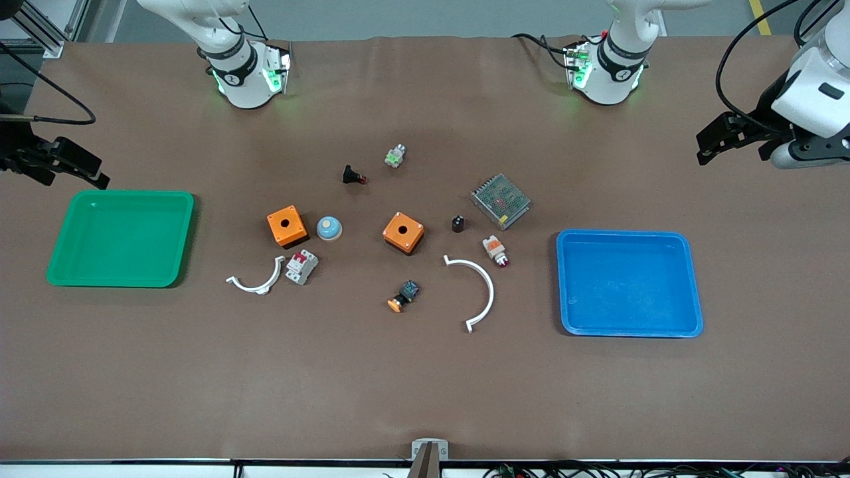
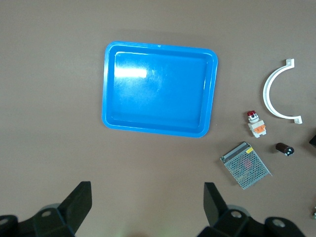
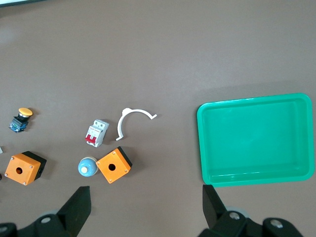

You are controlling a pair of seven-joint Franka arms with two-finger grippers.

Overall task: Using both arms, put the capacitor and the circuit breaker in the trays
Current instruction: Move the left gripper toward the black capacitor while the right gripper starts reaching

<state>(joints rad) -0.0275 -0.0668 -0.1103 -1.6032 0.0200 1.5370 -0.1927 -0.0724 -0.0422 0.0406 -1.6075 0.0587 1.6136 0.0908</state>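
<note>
The capacitor (image 1: 458, 223), a tiny black cylinder, stands mid-table between an orange box and a metal mesh unit; it also shows in the left wrist view (image 2: 284, 148). The circuit breaker (image 1: 302, 267), white-grey with red levers, lies beside a small white clip; it also shows in the right wrist view (image 3: 96, 133). My left gripper (image 1: 720, 138) is open and empty, high over the table's left-arm end (image 2: 147, 197). My right gripper (image 1: 63, 164) is open and empty, high over the right-arm end, above the green tray (image 3: 146, 197).
A blue tray (image 1: 627, 285) lies toward the left arm's end, a green tray (image 1: 119, 239) toward the right arm's. Two orange boxes (image 1: 403, 232) (image 1: 287, 226), a blue dome (image 1: 329, 228), two white curved clips (image 1: 479, 292), a mesh unit (image 1: 501, 200) and several small button parts lie mid-table.
</note>
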